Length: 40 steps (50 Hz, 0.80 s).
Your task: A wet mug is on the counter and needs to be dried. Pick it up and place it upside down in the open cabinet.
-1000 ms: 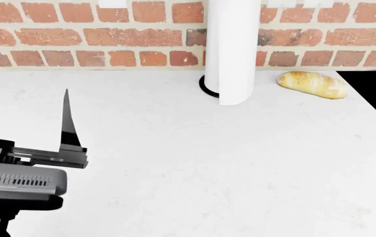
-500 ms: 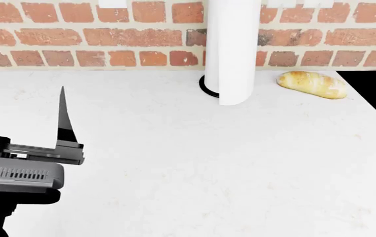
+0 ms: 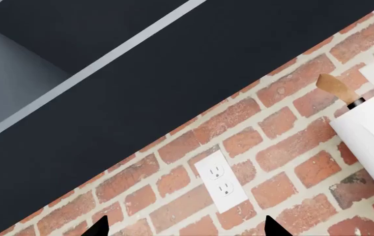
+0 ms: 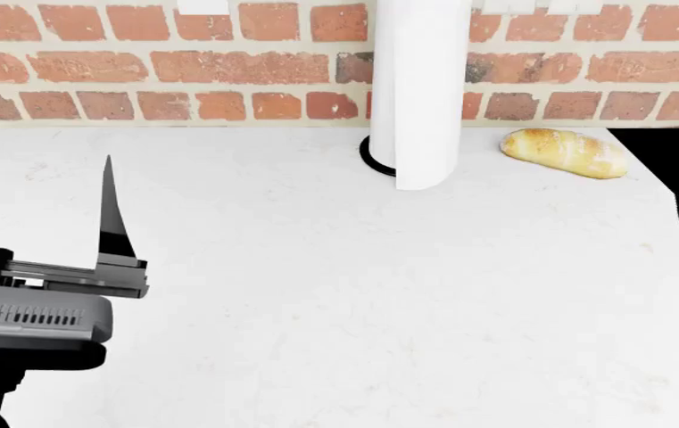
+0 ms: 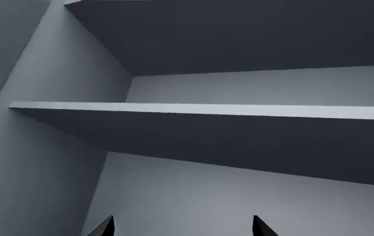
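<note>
1. White stone with faint specks makes the counter [image 4: 351, 303]; it is broad and flat.
2. The mug is not in any view.
3. A paper-towel roll [image 4: 416, 89] and a bread loaf [image 4: 563, 152] sit near the brick wall [image 4: 136, 67].
4. The left gripper [image 3: 185, 227] has its fingertips wide apart, holding nothing.
5. The right gripper [image 5: 183, 226] is spread too, facing a grey cabinet shelf [image 5: 206, 110].

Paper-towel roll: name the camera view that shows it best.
Head view: the paper-towel roll stands upright on the counter, base ring visible. Left wrist view catches only its upper end and brown tip at the frame edge. Right wrist view shows only cabinet shelves.
</note>
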### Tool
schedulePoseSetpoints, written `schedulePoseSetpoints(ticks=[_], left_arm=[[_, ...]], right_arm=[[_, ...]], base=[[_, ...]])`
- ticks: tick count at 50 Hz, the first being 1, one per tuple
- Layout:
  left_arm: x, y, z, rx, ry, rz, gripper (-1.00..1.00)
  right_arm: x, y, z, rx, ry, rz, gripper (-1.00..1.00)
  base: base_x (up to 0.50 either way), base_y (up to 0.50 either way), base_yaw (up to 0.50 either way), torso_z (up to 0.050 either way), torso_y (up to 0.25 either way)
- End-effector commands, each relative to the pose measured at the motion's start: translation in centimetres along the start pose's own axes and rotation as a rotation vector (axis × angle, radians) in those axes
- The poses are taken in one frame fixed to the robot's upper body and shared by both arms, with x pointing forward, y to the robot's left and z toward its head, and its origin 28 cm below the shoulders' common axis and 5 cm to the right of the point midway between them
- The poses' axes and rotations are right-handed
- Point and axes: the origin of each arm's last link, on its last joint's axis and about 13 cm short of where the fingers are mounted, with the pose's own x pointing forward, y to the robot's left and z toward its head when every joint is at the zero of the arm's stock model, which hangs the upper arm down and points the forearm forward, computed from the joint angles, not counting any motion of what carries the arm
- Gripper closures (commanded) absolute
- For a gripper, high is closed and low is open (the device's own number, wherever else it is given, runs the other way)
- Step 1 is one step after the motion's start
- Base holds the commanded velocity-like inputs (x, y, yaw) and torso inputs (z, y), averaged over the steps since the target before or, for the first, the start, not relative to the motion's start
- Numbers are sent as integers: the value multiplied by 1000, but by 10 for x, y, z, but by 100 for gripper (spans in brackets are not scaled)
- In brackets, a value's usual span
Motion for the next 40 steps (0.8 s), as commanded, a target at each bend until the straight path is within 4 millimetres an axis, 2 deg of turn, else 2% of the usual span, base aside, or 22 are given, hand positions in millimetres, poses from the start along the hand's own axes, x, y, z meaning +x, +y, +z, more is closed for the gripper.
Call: schedulePoseSetpoints(ticks=[1, 30, 40], left_arm=[[-1, 0, 0, 3, 1, 1, -100], [-2, 1, -1, 1, 0, 4, -100], [-1, 3, 0, 4, -4, 6, -100]], right_arm=[[-10, 9, -7, 59, 17, 55, -100], [-22, 30, -11, 130, 37, 135, -100], [-30, 32, -22, 138, 62, 142, -100]], base=[[0, 0, 0, 0, 0], [0, 0, 0, 0, 0], [0, 0, 0, 0, 0]])
